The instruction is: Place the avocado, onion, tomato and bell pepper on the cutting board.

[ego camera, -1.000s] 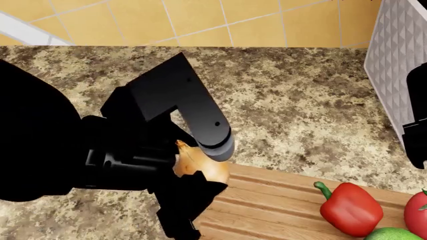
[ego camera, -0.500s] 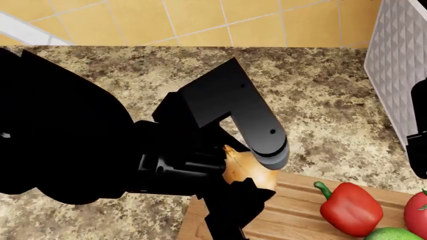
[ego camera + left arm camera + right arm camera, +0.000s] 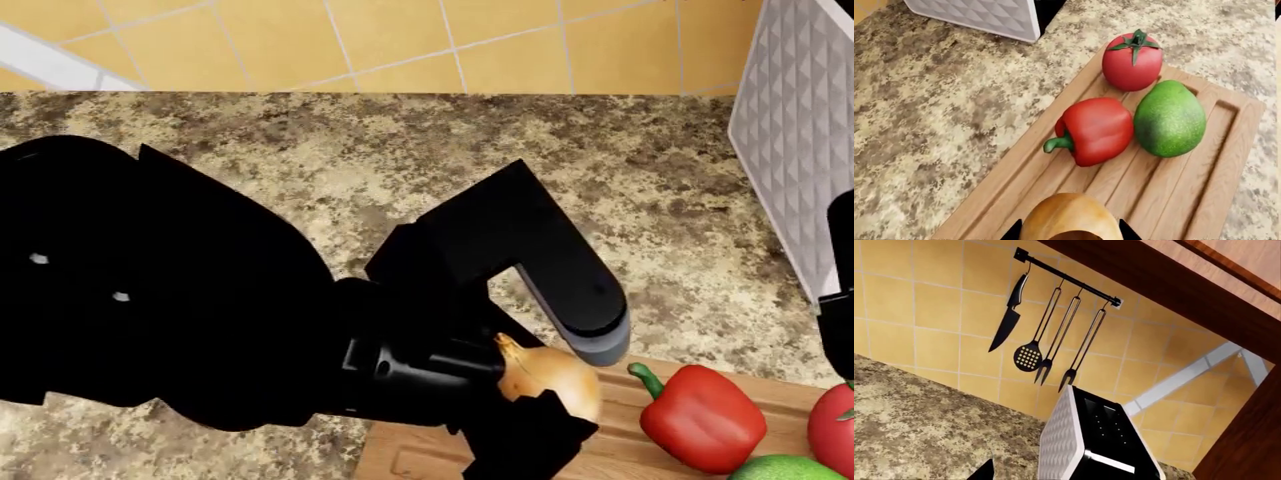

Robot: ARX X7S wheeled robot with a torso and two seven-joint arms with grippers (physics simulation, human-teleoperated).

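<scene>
My left gripper (image 3: 553, 388) is shut on the yellow-tan onion (image 3: 547, 378) and holds it over the left part of the light-wood cutting board (image 3: 622, 425). In the left wrist view the onion (image 3: 1069, 216) sits between the two fingertips (image 3: 1014, 231), above the grooved board (image 3: 1187, 190). The red bell pepper (image 3: 1095, 130), the green avocado (image 3: 1169, 119) and the tomato (image 3: 1132, 61) lie on the board. The head view also shows the pepper (image 3: 701, 415), tomato (image 3: 834, 425) and avocado (image 3: 781, 468). My right gripper (image 3: 1067, 475) is open and empty, raised at the right.
A white textured toaster (image 3: 794, 130) stands on the speckled stone counter (image 3: 334, 150) at the right, near the board's far end (image 3: 981, 15). The right wrist view shows it (image 3: 1074, 440) under a wall rail (image 3: 1061, 277) hung with a knife and utensils.
My left arm has moved to the right with the onion, from the board's left edge to over the board, closer to the bell pepper. The produce on the board has not moved.
</scene>
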